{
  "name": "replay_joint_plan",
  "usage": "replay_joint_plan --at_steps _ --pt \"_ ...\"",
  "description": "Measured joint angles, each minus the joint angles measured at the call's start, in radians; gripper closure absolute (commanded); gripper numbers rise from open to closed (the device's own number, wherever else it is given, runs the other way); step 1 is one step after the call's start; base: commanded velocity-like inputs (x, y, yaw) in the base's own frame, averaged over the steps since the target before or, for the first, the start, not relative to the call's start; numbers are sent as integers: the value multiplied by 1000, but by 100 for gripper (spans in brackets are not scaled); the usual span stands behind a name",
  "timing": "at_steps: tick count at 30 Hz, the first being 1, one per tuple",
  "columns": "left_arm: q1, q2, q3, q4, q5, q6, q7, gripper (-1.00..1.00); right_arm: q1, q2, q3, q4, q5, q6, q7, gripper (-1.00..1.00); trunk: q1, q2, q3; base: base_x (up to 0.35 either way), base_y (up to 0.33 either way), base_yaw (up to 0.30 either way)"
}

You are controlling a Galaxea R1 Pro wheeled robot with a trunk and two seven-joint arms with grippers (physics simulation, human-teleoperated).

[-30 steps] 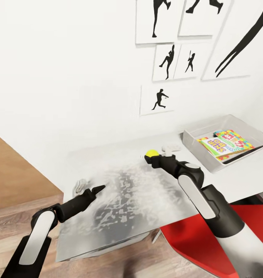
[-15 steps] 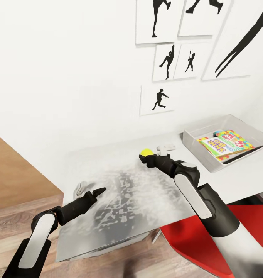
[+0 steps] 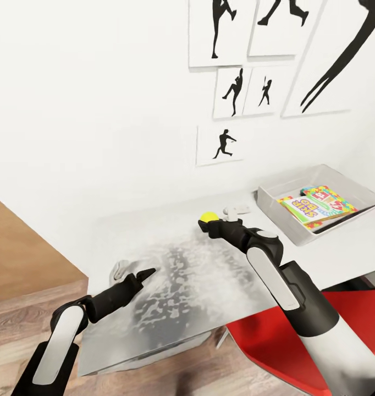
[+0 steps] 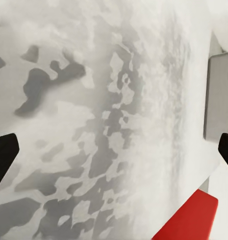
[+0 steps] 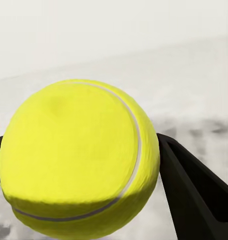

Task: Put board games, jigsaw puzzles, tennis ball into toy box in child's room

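Observation:
My right gripper (image 3: 205, 223) is shut on the yellow tennis ball (image 3: 210, 216), held just above the mottled grey table (image 3: 171, 264) near its far side. In the right wrist view the ball (image 5: 81, 160) sits between the two dark fingers (image 5: 194, 190). The grey toy box (image 3: 278, 212) stands at the table's right end, to the right of the ball. Colourful game and puzzle boxes (image 3: 305, 208) lie inside it. My left gripper (image 3: 146, 273) hovers open and empty over the table's near left part.
Two small white objects lie on the table, one (image 3: 235, 209) beside the ball and one (image 3: 119, 269) near the left gripper. A red chair (image 3: 275, 341) stands under the table's right front. Silhouette pictures hang on the white wall behind. Wooden floor lies at the left.
My right gripper carried the ball a little to the left a second ago, then held still. The camera shifted slightly. The left gripper barely moved.

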Motion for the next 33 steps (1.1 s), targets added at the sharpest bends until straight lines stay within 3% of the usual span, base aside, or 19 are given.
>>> replay_joint_plan --at_steps 18,33 --pt "0 -2 -1 0 1 0 -1 -100 3 -11 5 0 4 -8 48 100 0 0 13 0 0 -27" --pt "7 -5 0 0 -1 -2 2 -100 3 -10 16 -1 4 -4 46 100 0 0 34 0 0 -15"
